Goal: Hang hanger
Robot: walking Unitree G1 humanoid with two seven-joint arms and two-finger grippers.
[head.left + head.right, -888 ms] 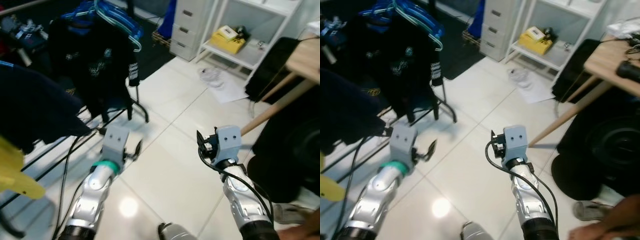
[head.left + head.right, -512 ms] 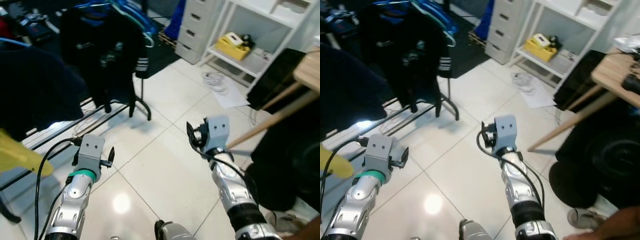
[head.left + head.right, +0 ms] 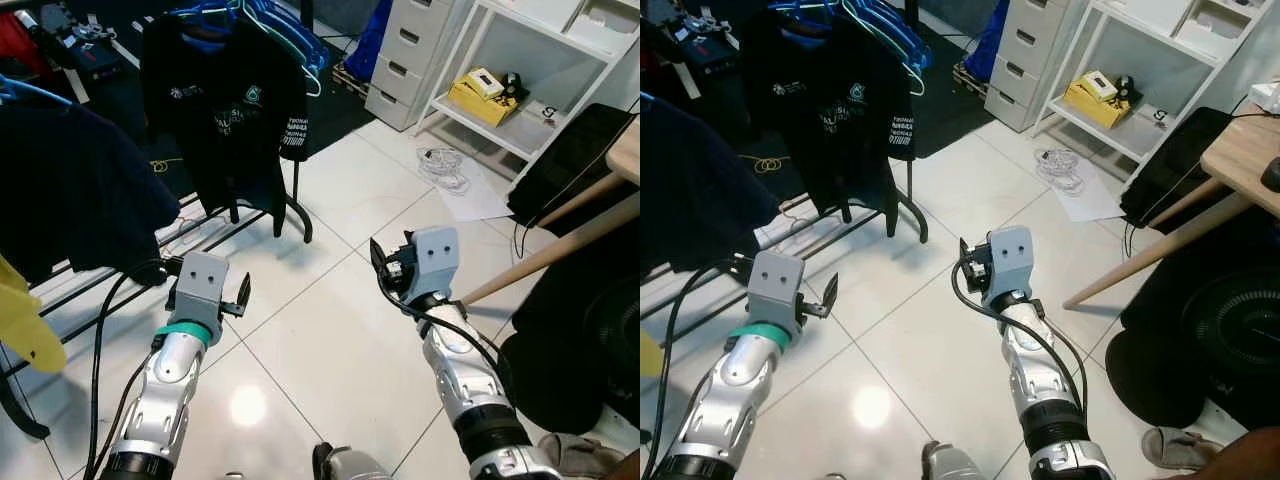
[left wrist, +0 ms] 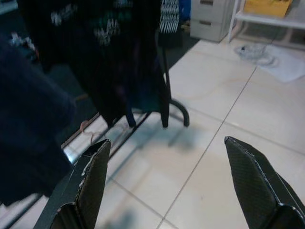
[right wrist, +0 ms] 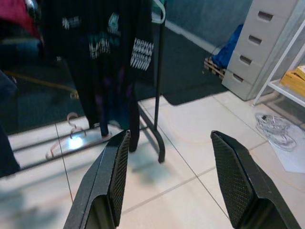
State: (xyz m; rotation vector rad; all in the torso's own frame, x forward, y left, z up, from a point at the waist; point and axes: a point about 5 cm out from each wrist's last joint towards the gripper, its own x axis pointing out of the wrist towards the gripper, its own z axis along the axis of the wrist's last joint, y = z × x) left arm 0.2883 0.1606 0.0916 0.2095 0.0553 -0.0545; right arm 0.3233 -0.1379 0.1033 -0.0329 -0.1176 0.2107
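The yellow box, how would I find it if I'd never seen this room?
Look to the far right for the white shelf unit beside the grey drawers. On its low shelf lies the yellow box. It is the only bright yellow thing there, flat, with small dark items next to it.

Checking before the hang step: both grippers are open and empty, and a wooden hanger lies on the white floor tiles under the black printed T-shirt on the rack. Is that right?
One detail is wrong: the hanger on the white floor tiles under the black printed T-shirt looks like pale wire or plastic, not wood, as the right wrist view shows. Both the left gripper and the right gripper are open and empty.
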